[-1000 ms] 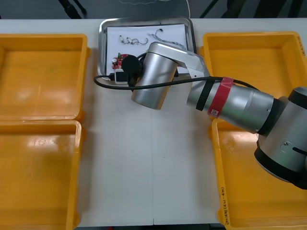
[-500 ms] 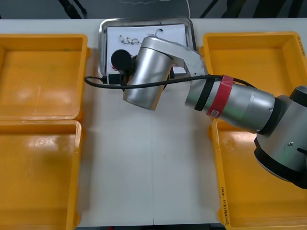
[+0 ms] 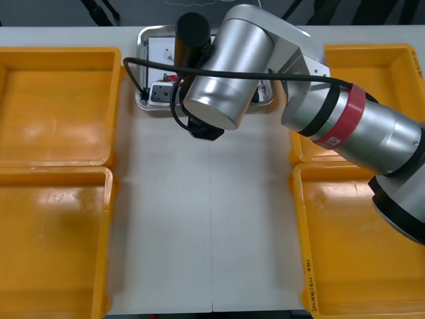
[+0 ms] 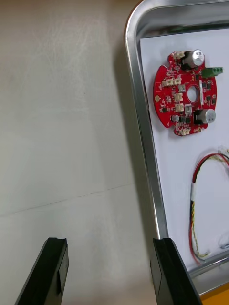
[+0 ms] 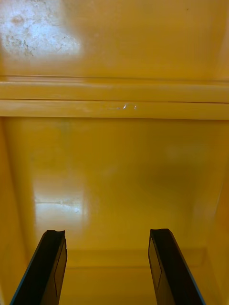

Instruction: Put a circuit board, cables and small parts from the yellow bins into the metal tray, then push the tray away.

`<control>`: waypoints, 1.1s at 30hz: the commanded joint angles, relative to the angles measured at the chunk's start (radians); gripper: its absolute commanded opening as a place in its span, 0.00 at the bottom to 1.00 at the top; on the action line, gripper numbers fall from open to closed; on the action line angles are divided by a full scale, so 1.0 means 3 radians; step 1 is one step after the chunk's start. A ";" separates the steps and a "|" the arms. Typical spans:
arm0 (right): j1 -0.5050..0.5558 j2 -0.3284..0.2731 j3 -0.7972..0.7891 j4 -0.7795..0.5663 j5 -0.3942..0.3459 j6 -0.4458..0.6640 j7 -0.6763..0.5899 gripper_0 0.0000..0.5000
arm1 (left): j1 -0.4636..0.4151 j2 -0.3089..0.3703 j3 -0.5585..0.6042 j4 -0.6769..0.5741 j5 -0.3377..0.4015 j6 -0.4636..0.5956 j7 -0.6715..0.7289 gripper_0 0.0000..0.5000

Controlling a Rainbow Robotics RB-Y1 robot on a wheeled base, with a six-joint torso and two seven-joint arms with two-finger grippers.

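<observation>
The metal tray (image 3: 141, 73) lies at the table's far middle, mostly hidden under my right arm. In the right wrist view its shiny rim (image 4: 143, 133) borders a white inside, on which lie a round red circuit board (image 4: 186, 95) and a red and yellow cable (image 4: 193, 209). My right gripper (image 3: 203, 129) hangs over bare table just in front of the tray's near edge. It is open (image 4: 109, 274) with nothing between its fingers; one finger (image 4: 171, 271) is close beside the rim. My left gripper (image 5: 107, 267) is open over the floor of a yellow bin (image 5: 114, 167).
Two yellow bins stand at the left (image 3: 60, 106) (image 3: 53, 239) and two at the right (image 3: 392, 73) (image 3: 352, 252). A strip of light table (image 3: 206, 219) runs between them, from the tray to the front edge.
My right arm has risen and swung; its gripper has moved from over the tray's left part to the table in front of the tray. The tray has stayed in place.
</observation>
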 commanded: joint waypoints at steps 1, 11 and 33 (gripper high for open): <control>0.0193 -0.0275 -0.0264 -0.0470 -0.0148 0.0128 -0.0279 1.00 | 0.0069 0.0149 0.0095 -0.0099 0.0022 0.0020 -0.0150 1.00; 0.0653 -0.0735 -0.0448 -0.1381 -0.0322 0.0445 -0.0923 1.00 | 0.0069 0.0149 0.0095 -0.0099 0.0022 0.0020 -0.0150 1.00; 0.1967 -0.1441 -0.1175 -0.2649 -0.0475 0.0716 -0.2059 1.00 | 0.0069 0.0149 0.0095 -0.0099 0.0022 0.0020 -0.0150 1.00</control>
